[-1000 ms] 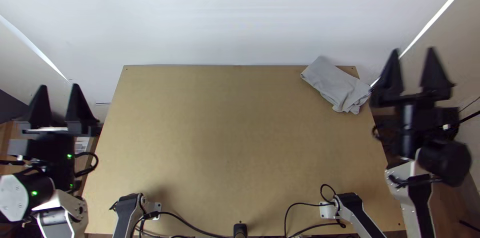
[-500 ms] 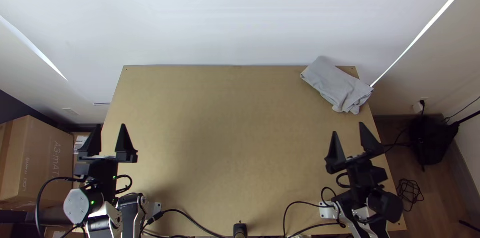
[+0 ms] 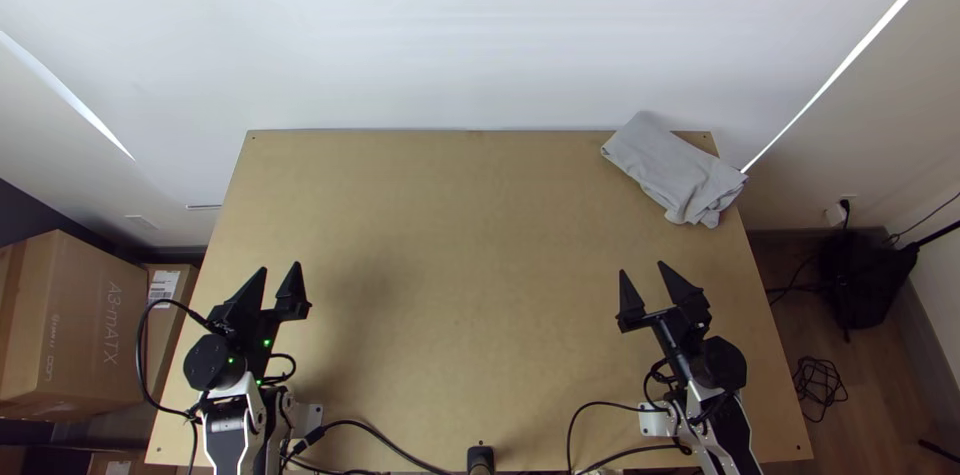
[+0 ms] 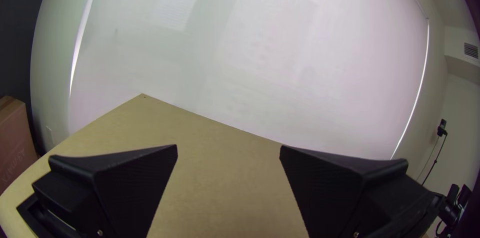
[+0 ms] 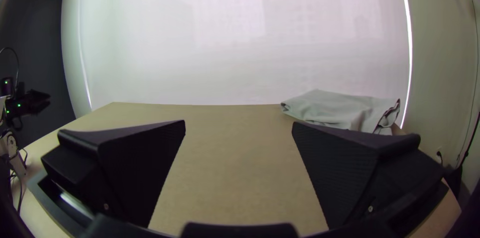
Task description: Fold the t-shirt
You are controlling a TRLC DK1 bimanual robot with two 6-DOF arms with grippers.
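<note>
Everything is placed by the table. Past its left side stands a big box, brown cardboard, with a smaller box between that one and the table. The left arm rises at the table's near left corner, a black cable looping out on its outer side. The left gripper is above the table's near left part, pointing toward the far edge, its two fingers well apart; the left wrist view shows the table's surface between them. At the middle of the table's near edge is a small black post, with dark cables running along the edge on both sides of it. The right gripper is above the table's near right part, its fingers also spread, with table surface between them in the right wrist view. The right arm rises at the table's near right corner. The shirt, grey, lies at the table's far right corner, folded into a rough slanting oblong, its right end rumpled and reaching past the table's side. Beyond the table's right side, a black bag and a tangled cord are on the floor.
</note>
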